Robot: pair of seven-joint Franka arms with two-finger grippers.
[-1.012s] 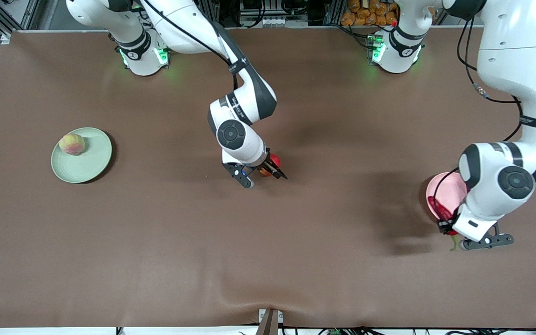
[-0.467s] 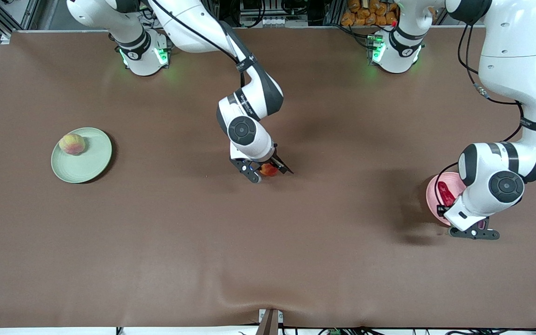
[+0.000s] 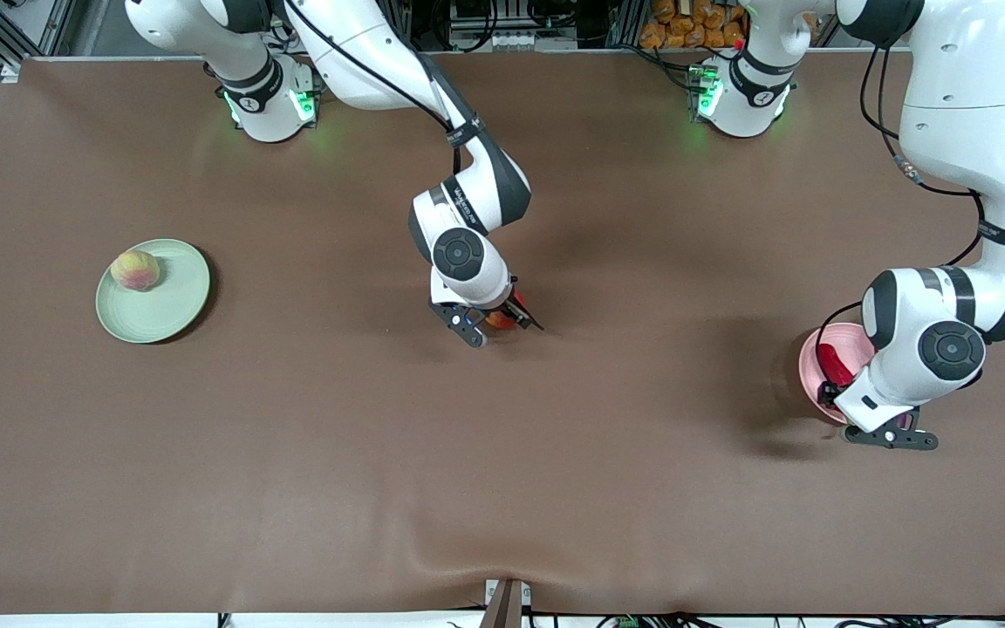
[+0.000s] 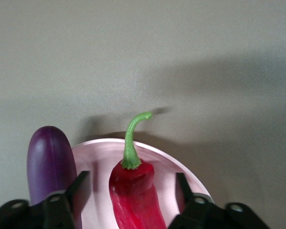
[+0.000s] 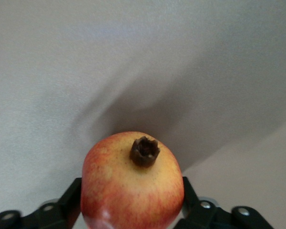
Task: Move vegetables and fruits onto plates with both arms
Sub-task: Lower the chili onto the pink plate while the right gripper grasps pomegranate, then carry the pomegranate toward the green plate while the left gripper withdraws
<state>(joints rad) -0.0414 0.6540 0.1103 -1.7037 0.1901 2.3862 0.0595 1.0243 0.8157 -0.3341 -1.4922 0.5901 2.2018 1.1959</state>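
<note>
Two jobs run side by side here. Our right gripper (image 3: 492,324) sits low over the middle of the brown table (image 3: 293,453), its fingers (image 5: 69,195) closing on both flanks of the pomegranate (image 5: 132,183), so we judge it not yet clamped on the fruit. To do this well, we should lift straight up before swinging toward the green plate (image 3: 173,307) at the right arm's end, where the peach (image 3: 135,269) already rests; we should aim for the bare part of the plate so the round fruit does not knock the peach.

Our left gripper (image 3: 891,434) hangs over the pink plate (image 4: 97,157) with its fingers spread apart, gripping nothing. The red chili pepper (image 4: 135,193) lies on that plate between them, beside the purple eggplant (image 4: 50,164). We should raise this arm vertically so neither finger drags the pepper off.
</note>
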